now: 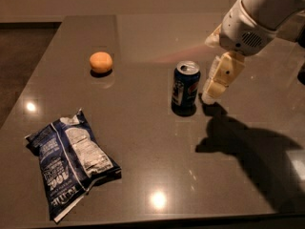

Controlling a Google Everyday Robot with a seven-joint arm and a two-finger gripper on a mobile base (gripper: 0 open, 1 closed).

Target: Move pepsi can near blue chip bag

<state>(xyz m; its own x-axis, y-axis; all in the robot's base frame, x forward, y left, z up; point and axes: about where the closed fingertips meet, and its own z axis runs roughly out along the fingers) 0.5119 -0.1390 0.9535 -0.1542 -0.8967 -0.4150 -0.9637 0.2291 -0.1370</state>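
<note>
Pepsi can (185, 87) stands upright; gripper (209, 95) just beside, seemingly apart

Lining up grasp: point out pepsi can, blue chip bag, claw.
pepsi can (186, 87): camera view, logo side.
blue chip bag (83, 152): camera view, white label panel.
claw (210, 93): camera view, tip, beside pepsi can.

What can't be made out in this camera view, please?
The arm: cut off by the top and right edges, camera view.
The gripper, just right of the can: its far side is hidden by its own body, camera view.
The bag: lettering unreadable on creased foil.
</note>
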